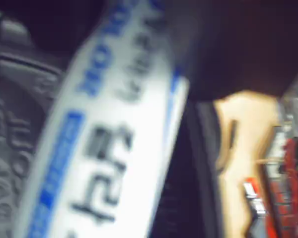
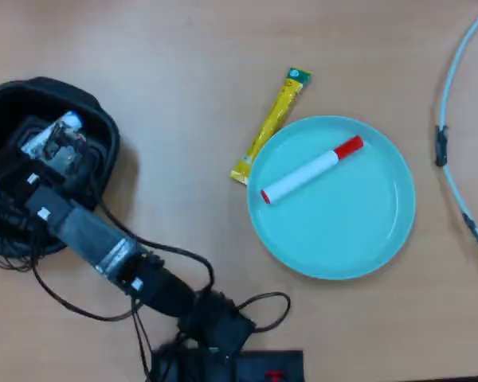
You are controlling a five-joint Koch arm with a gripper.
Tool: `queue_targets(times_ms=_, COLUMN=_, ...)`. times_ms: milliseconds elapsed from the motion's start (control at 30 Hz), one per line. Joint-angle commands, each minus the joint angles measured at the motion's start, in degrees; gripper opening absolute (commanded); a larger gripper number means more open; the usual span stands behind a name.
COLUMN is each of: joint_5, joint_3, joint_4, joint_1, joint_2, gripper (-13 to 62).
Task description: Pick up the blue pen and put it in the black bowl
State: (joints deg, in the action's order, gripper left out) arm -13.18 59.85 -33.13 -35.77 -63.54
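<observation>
One blue pen (image 1: 109, 144) is seen blurred and close in the wrist view, its white barrel lying right against the fingers (image 2: 52, 147) over the black bowl (image 2: 95, 119). The fingers are clenched on it. Well apart on the tabletop (image 2: 183, 64), a red-capped marker (image 2: 311, 169) is carried by a teal plate (image 2: 382, 231), with a yellow packet (image 2: 272, 123) beside its rim.

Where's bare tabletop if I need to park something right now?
Free: the top strip of table above the yellow sachet, and the gap between black bowl and teal plate. Crowded: the bowl, filled by the gripper over it, and the cables at bottom centre.
</observation>
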Motion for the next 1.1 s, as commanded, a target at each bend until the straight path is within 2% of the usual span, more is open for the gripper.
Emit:
queue_targets(times_ms=0, joint_5=0.97, joint_3=-6.06, joint_4=6.94, joint_1=0.88, joint_2=0.18, gripper=-6.3)
queue_targets(times_ms=800, joint_5=0.97, joint_3=-1.23, joint_4=5.01, joint_1=2.02, joint_2=2.55, gripper=-5.3)
queue_targets(times_ms=900, joint_5=0.97, joint_3=-1.23, joint_4=5.01, joint_1=2.11, joint_2=3.34, gripper=0.6)
queue_targets(times_ms=1067, joint_5=0.7, joint_3=-1.23, joint_4=5.01, joint_1=2.37, joint_2=4.04, gripper=19.2)
